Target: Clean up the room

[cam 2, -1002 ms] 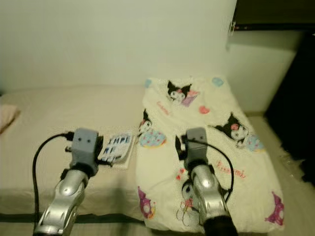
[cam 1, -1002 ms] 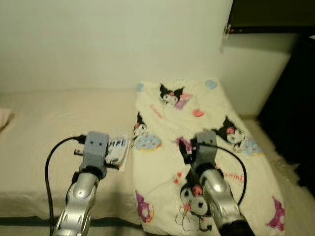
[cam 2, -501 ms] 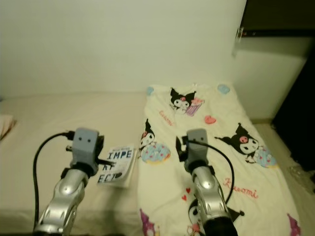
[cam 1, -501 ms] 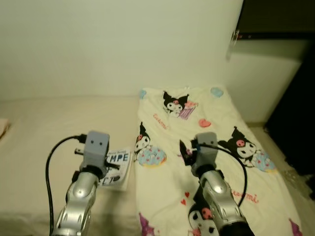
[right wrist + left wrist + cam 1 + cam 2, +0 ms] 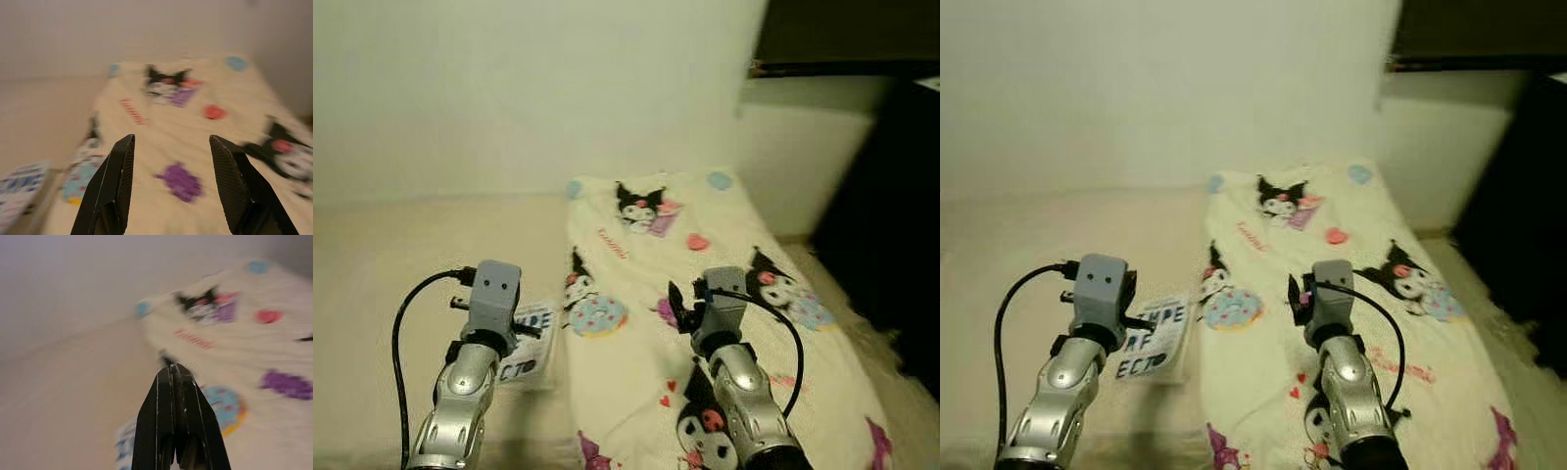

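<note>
The camera is swinging sideways, the book point(image 5: 1149, 340) is lying beside the blanket point(image 5: 1351, 284), left gripper point(image 5: 175, 377) pinched empty, right gripper point(image 5: 171, 161) wide, probably nearing the book.

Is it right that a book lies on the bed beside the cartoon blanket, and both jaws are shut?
Not quite. The left gripper is shut, but the right gripper is open, as the right wrist view shows. The book does lie on the bed beside the blanket.
</note>
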`<state>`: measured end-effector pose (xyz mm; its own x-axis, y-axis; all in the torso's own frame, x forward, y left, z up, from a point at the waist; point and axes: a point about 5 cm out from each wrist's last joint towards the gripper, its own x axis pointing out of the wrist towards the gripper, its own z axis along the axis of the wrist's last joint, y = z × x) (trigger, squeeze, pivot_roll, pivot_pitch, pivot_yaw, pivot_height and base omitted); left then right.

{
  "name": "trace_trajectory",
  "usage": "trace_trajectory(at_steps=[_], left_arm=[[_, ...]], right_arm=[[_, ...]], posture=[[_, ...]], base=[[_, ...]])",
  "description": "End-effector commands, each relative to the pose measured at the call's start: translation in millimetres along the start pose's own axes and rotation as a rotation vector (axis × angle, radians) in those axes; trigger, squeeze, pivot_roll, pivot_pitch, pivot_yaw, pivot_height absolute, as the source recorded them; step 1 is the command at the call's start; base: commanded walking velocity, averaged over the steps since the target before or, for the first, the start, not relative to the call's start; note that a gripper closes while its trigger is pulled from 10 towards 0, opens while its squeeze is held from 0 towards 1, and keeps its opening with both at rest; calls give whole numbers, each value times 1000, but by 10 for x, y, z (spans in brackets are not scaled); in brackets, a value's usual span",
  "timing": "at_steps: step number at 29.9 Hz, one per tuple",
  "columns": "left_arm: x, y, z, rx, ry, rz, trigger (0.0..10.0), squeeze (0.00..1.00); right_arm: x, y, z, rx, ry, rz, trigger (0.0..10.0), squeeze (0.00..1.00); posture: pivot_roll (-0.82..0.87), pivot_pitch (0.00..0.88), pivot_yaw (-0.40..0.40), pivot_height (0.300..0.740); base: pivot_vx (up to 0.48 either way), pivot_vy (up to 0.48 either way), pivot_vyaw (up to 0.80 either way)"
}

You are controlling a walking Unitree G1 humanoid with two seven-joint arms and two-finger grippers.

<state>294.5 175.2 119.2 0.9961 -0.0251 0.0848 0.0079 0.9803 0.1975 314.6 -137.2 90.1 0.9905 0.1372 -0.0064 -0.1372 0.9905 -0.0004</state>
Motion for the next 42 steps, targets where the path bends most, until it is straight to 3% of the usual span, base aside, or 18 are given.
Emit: trace_trajectory(at_steps=[1, 10, 22, 42], left_arm=[[2, -6, -25, 3, 2, -13, 10000, 0], [17, 10, -10, 3, -1, -19, 10000, 0], [3, 16, -12, -1, -8, -4, 10000, 0], [-30, 53, -28, -30, -3, 45, 10000, 0]], right_arm=[[-29, -28, -26, 10, 12, -18, 10000, 0], [-33, -34, -19, 10, 10, -24, 10000, 0], [-8, -33, 17, 7, 0, -16, 10000, 0], [-10, -24, 19, -4, 2, 6, 10000, 0]], posture=[[-47, 71, 30, 740], [-47, 74, 33, 740], [-47, 76, 34, 740], [-46, 74, 18, 740]], base=[[0, 0, -800], [0, 0, -770], [0, 0, 0], [0, 356, 0]])
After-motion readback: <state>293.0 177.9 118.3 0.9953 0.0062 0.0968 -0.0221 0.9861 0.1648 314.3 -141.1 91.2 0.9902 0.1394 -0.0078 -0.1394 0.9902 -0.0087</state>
